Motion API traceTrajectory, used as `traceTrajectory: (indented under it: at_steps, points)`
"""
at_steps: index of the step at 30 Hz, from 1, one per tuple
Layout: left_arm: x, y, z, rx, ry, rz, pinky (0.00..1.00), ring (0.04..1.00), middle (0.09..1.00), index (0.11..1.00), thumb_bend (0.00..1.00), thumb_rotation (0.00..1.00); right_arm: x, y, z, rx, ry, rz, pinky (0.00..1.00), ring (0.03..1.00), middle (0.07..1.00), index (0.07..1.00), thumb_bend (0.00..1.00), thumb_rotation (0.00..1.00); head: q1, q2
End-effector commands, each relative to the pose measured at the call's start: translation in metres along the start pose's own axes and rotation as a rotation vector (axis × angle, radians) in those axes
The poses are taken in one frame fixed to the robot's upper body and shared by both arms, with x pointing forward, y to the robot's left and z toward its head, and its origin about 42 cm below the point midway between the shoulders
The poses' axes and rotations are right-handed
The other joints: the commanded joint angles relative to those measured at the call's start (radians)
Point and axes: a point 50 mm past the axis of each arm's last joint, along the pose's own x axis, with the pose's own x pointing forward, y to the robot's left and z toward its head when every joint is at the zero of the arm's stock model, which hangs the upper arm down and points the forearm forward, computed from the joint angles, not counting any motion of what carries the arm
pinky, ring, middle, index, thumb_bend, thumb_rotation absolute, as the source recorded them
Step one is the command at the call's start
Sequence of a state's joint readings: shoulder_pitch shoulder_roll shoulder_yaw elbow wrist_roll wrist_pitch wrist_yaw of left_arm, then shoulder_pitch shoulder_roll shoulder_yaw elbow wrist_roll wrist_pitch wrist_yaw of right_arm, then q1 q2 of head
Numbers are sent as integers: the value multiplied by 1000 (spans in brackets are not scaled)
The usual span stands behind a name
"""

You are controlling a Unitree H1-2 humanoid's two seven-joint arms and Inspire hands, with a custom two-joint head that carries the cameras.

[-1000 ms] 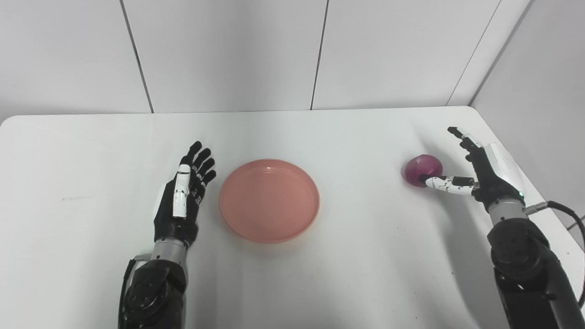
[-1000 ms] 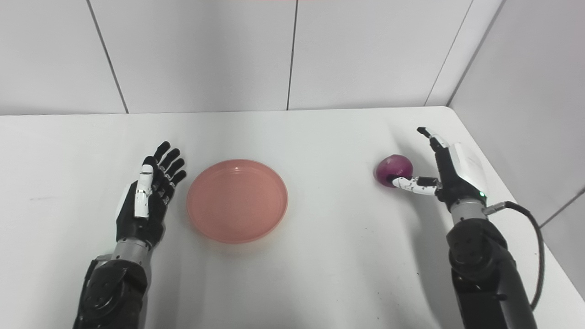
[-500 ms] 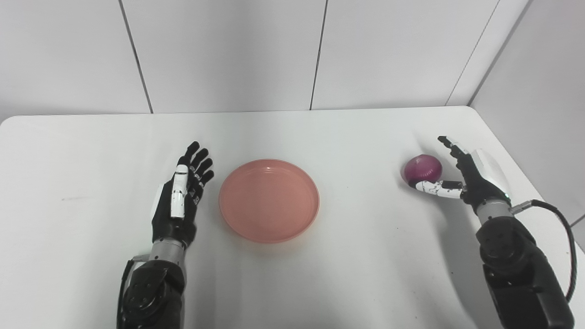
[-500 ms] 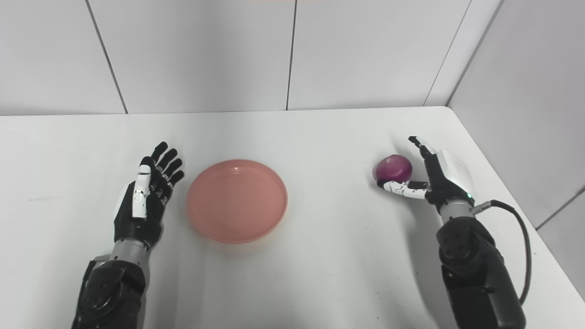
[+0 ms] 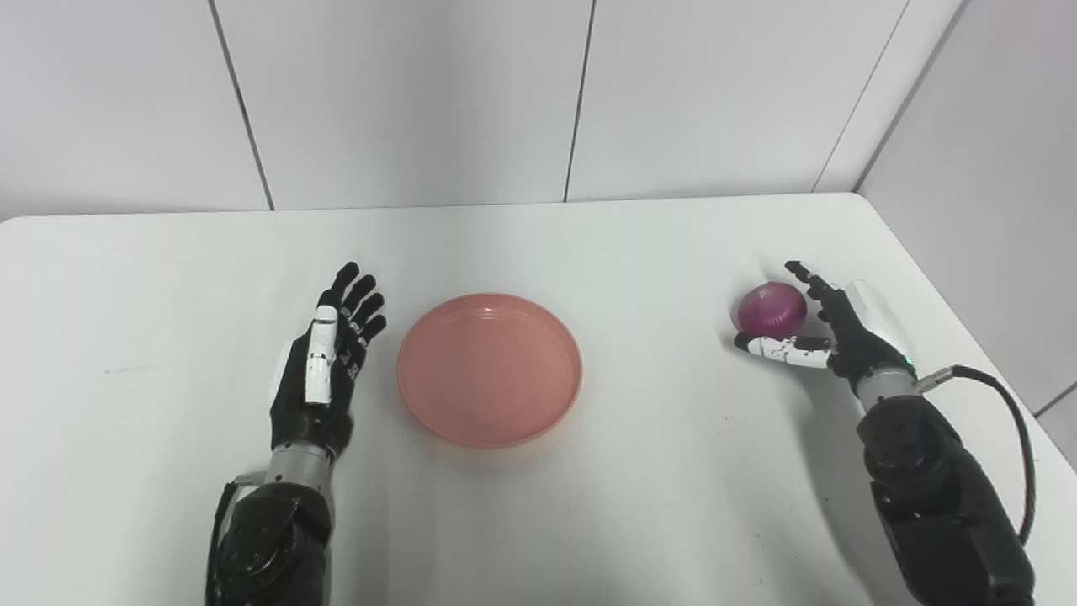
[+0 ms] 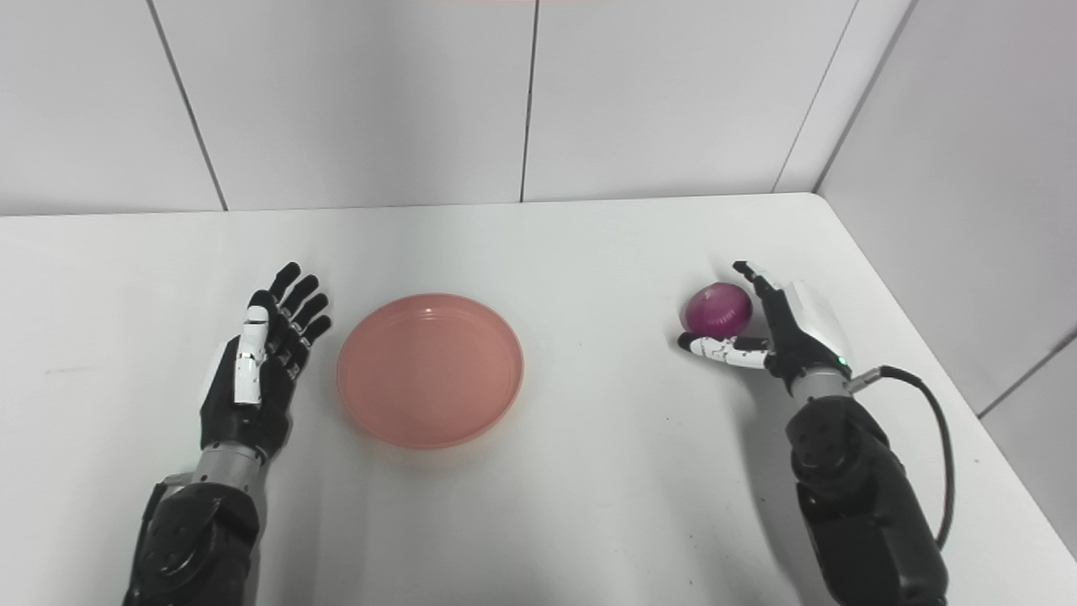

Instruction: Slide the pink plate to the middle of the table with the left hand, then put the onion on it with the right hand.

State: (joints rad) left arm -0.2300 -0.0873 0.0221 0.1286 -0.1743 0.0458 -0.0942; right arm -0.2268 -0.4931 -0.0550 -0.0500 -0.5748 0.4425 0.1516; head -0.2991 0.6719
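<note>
Robot test cell in a lab, plain white table [image 5: 538, 522] with rounded corners, enclosed by bare grey-white panelled walls [image 5: 404, 93] with vertical seams, exposed black cable [image 5: 1005, 421] at one robot forearm, no household furnishings

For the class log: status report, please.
Left robot hand open beside pink plate. Right robot hand open, cupping onion. Path to plate clear.

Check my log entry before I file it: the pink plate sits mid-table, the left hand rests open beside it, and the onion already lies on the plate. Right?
Not quite. The onion is not on the pink plate; the left eye view shows it on the table far to the right, cupped by the right hand. The plate is mid-table and the left hand is open beside it.
</note>
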Motion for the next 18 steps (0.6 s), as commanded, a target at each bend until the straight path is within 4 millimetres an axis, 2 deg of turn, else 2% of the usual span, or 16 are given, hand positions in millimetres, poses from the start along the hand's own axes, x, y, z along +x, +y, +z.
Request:
traceTrajectory:
  at_steps: [1,18]
  points:
    - [-6,4,-10,-16,42,15,916,926,936,916,455,1000,11,-25,12,-28,-57,-77,796,890,921,922,1000,426,1,-1]
    - [-7,5,-9,-18,43,12,911,924,934,917,461,1000,24,-23,5,-38,-30,-71,791,889,921,920,1000,419,2,0]
